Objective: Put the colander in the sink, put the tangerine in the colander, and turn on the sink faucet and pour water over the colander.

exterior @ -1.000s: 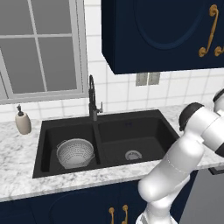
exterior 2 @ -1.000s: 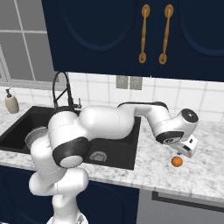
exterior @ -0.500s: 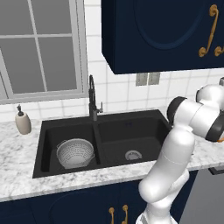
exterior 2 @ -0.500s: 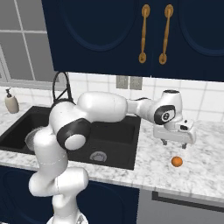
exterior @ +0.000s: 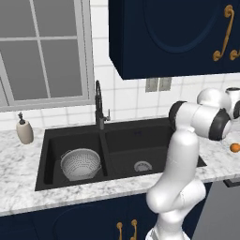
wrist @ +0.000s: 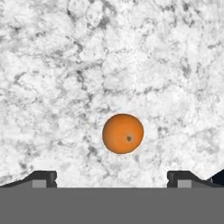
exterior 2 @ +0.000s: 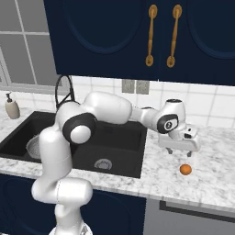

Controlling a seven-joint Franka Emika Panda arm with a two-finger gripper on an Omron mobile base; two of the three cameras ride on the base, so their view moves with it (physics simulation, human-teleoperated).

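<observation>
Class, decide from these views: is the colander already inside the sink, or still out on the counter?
Inside. The colander sits upright on the floor of the left basin of the sink, below the counter's edge; the tangerine lies out on the counter.

no writing, label, brand, number or sign can be read anywhere here.
</observation>
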